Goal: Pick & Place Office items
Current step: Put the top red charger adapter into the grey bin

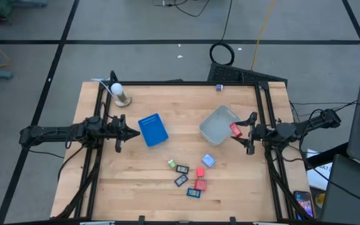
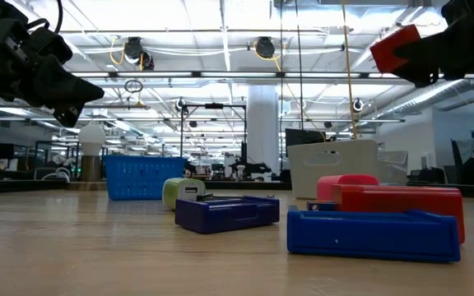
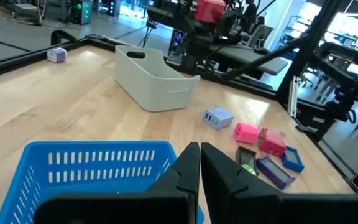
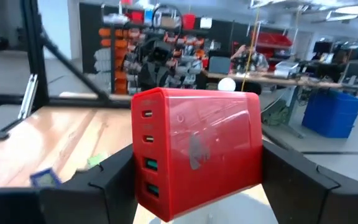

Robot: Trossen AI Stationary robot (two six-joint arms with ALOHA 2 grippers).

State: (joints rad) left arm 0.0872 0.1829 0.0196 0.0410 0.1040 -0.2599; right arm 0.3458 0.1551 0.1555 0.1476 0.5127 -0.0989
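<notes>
From above, the right claw [image 1: 241,130] holds a red block [image 1: 235,129] at the rim of the pale grey tub [image 1: 217,125]. The tub looks empty, so sorting seems barely begun. Eight small pieces [image 1: 192,175] lie loose on the wooden worktop [image 1: 142,175]. The left claw [image 1: 127,132] waits, fingers together, beside the blue tray [image 1: 153,130].

At table height, a glossy navy piece [image 2: 374,233] and red ones look hard and boxy.

The right wrist view shows the block [image 4: 194,152] clamped: smooth plastic with ports.
</notes>
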